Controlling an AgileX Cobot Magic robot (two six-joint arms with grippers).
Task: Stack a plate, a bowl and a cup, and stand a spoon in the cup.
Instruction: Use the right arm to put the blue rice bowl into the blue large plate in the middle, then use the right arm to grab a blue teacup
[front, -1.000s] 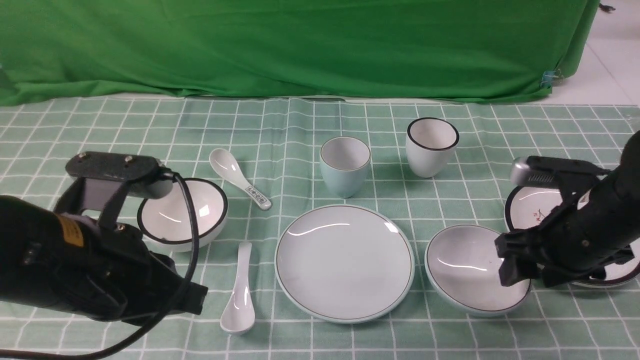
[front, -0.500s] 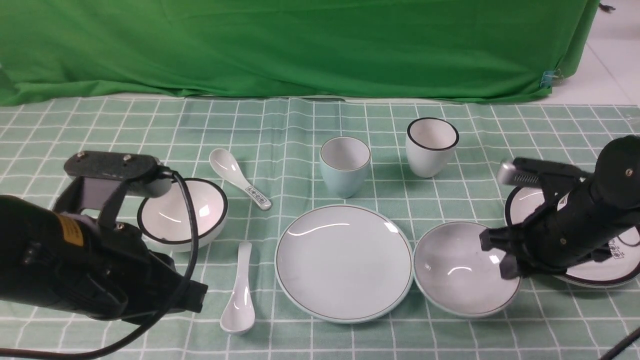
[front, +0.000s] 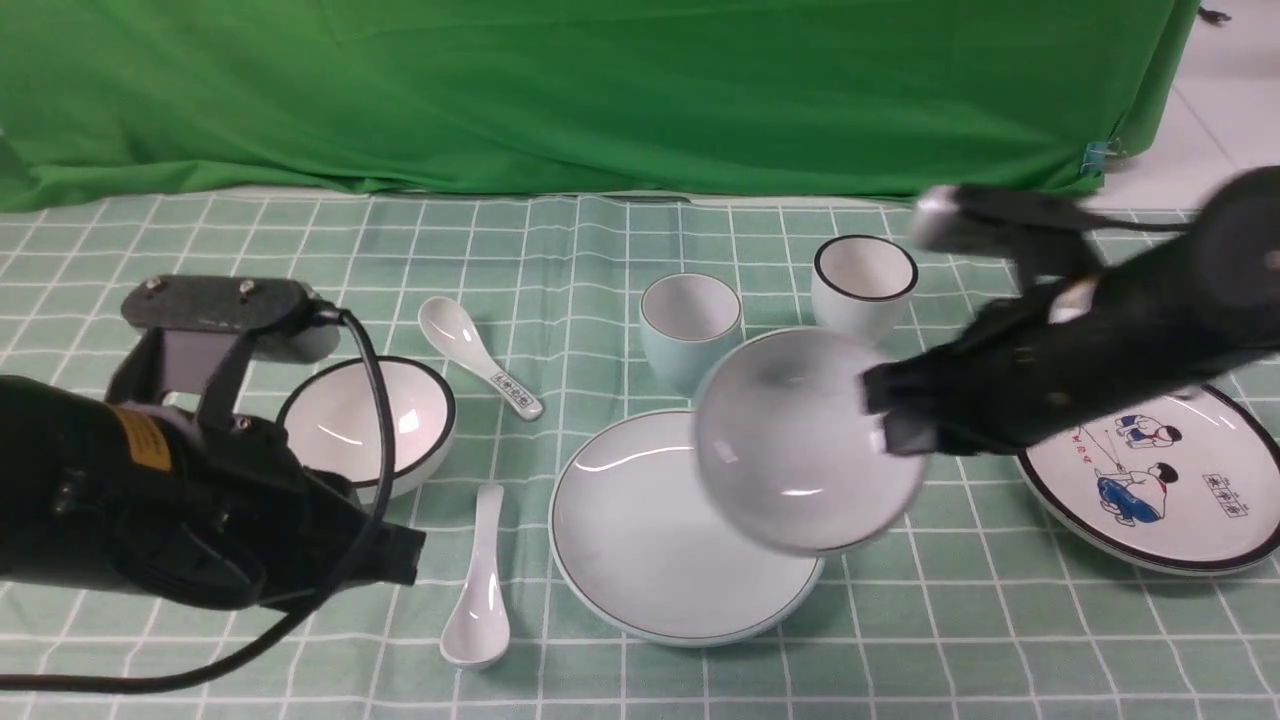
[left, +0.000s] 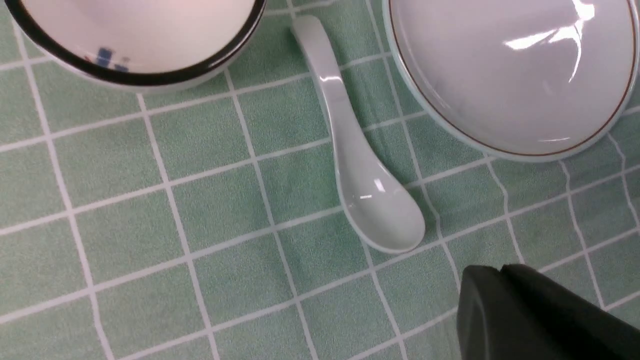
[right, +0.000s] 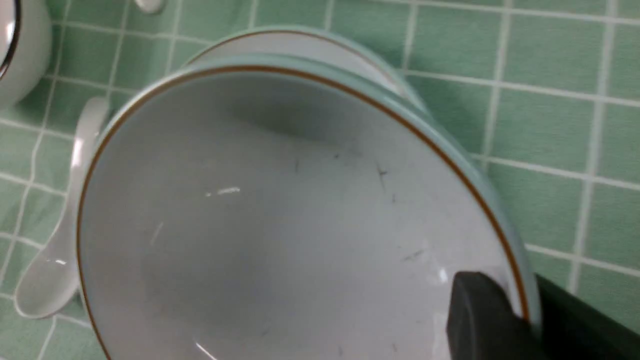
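My right tool (front: 885, 415) is clamped on the rim of the bowl (front: 800, 450), one finger inside and one outside. The bowl is off the worktop (front: 200, 250), tilted, and hangs over the 2 o'clock edge of the plate (front: 640, 540). The plate lies flat. The cup (front: 690, 330) stands upright at the plate's 12 o'clock, partly behind the bowl. The spoon (front: 480, 590) lies at the plate's 9 o'clock, scoop end nearest me. My left tool (front: 395, 555) hovers at the spoon's 9 o'clock. Its fingers are together.
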